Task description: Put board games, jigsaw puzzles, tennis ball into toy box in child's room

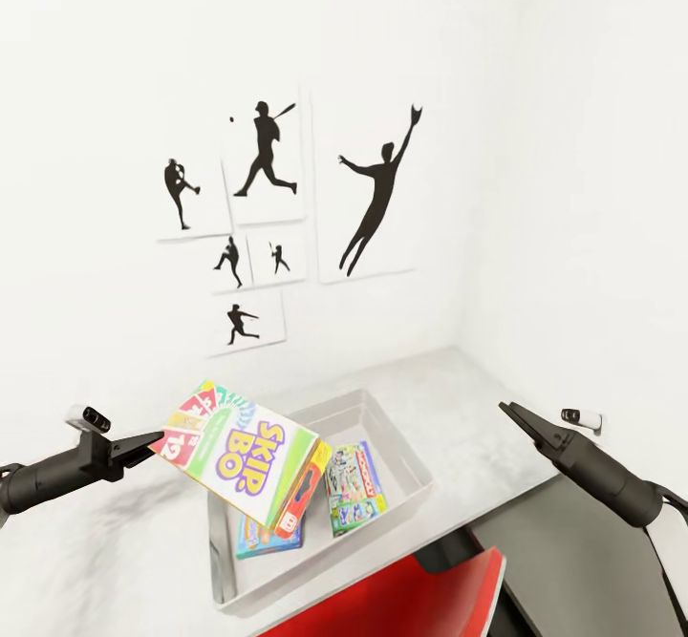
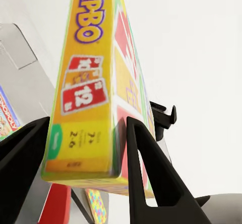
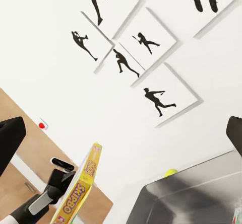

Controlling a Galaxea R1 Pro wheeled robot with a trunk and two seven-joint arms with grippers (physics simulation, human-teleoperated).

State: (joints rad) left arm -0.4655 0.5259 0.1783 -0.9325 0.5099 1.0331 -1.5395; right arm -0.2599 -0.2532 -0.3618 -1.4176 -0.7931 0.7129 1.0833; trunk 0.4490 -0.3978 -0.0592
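White wall behind; left gripper point(image 1: 153, 443) clamps the Skip-Bo board game point(image 1: 244, 451) over the toy box point(image 1: 401, 451) (two games inside); right gripper point(image 1: 506, 410) spread apart.

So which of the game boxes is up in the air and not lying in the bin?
The yellow-green-red Skip-Bo box, clamped by the left gripper above the toy box. The other two game boxes lie flat inside it.
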